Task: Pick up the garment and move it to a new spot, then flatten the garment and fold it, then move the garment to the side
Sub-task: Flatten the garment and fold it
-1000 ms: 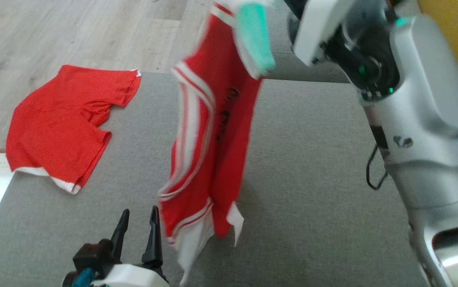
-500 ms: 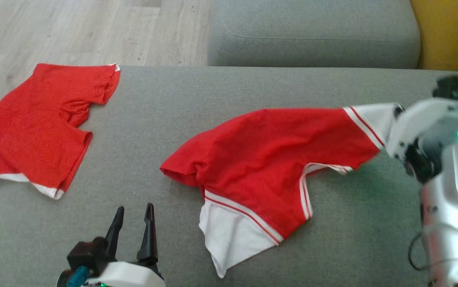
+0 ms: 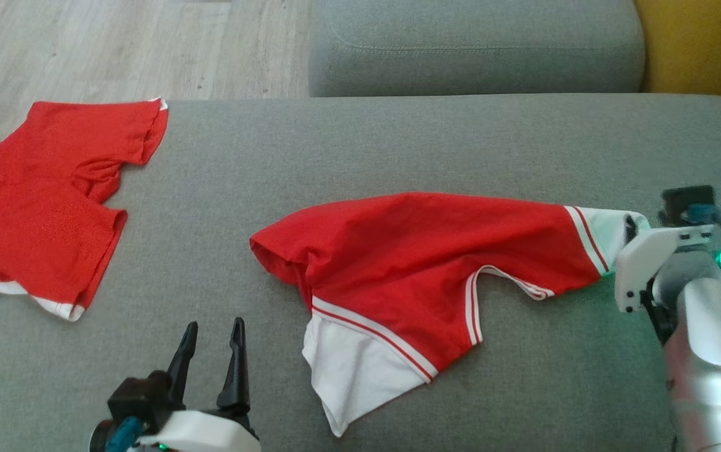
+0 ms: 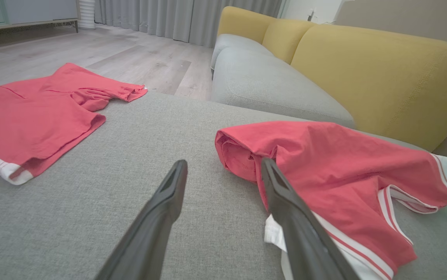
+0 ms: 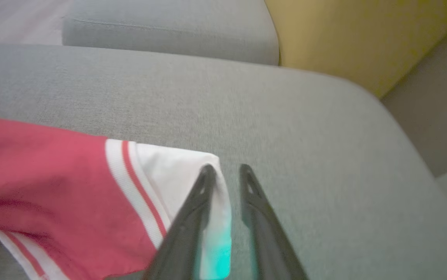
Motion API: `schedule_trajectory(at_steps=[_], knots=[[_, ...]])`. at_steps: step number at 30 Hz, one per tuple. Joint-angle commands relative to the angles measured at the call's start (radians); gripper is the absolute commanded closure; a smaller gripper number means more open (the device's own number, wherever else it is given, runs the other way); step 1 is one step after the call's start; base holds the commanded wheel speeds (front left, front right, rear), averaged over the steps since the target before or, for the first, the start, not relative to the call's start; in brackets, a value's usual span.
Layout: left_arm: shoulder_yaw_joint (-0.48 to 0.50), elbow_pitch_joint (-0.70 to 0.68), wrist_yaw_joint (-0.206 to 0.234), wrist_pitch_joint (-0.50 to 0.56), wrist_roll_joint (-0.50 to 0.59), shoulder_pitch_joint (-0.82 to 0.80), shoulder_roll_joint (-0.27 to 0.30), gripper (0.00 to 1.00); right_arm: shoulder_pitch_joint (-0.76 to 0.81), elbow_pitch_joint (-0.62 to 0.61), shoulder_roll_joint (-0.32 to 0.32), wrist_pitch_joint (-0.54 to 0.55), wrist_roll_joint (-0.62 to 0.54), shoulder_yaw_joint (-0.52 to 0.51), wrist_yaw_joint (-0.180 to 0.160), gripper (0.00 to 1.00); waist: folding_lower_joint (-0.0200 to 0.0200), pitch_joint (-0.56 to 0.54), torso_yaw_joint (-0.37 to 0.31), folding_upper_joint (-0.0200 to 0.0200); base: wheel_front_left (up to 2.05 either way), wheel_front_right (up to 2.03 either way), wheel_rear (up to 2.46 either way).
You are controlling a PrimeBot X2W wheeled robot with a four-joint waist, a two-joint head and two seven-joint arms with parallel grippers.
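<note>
Head view: the red shirt (image 3: 416,263) lies crumpled across the middle of the frame on the grey cushion (image 3: 398,144). One white-cuffed sleeve is stretched out toward the right edge, and a white panel edged with red stripes spills toward the bottom centre. My right gripper (image 5: 226,168) is at the end of that sleeve, at the right of the frame. In the right wrist view my two fingers stand a narrow way apart. The white cuff lies in the gap against the left-hand finger, and bare grey cushion shows between the tips. My left gripper (image 3: 213,326) sits at the lower left with its fingers spread wide, holding nothing, near the shirt's folded red edge. A second red garment (image 3: 40,194) lies flat at the far left, well apart from the shirt. Wooden floor (image 3: 115,44) shows in the upper left and a yellow backrest (image 3: 699,44) in the upper right.
</note>
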Motion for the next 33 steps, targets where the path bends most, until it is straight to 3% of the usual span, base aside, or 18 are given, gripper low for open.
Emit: schedule_trajectory(at_steps=[1, 8, 12, 17, 22, 27, 33], knots=[[0.039, -0.029, -0.005, -0.012, 0.013, -0.06, -0.003, 0.0, -0.038, -0.033, -0.029, -0.062, -0.054, 0.074, 0.007, 0.0, 0.0, 0.001, -0.002, 0.0, 0.0, 0.0, 0.0], [0.047, -0.03, -0.006, -0.012, 0.015, -0.047, -0.003, 0.0, -0.016, -0.087, -0.009, -0.266, -0.129, 0.264, 0.007, 0.0, 0.0, -0.006, -0.007, 0.0, 0.0, 0.0, 0.0], [0.049, -0.033, -0.005, -0.012, 0.018, -0.039, -0.003, 0.0, 0.03, -0.109, 0.027, -0.323, -0.004, 0.531, 0.007, 0.0, 0.0, -0.009, -0.01, 0.0, 0.0, 0.0, 0.0], [0.044, -0.033, -0.006, -0.012, 0.021, -0.046, -0.003, 0.0, 0.095, -0.163, 0.03, -0.267, 0.188, 0.853, 0.007, 0.0, 0.0, -0.004, 0.003, 0.0, 0.0, 0.0, 0.0], [0.041, -0.036, -0.006, -0.012, 0.019, -0.055, -0.003, 0.0, 0.121, -0.279, -0.048, -0.179, 0.363, 1.1, 0.007, 0.0, 0.0, 0.016, 0.021, 0.0, 0.0, 0.0, 0.0], [0.036, -0.033, -0.006, -0.012, 0.013, -0.069, -0.003, 0.0, 0.107, -0.39, -0.129, -0.122, 0.476, 1.247, 0.007, 0.0, 0.0, 0.041, 0.041, 0.0, 0.0, 0.0, 0.0], [0.028, -0.03, -0.003, -0.012, 0.005, -0.081, -0.003, 0.0, 0.08, -0.478, -0.18, -0.07, 0.58, 1.389, 0.007, 0.0, 0.0, 0.053, 0.061, 0.0, 0.0, 0.0, 0.0]])
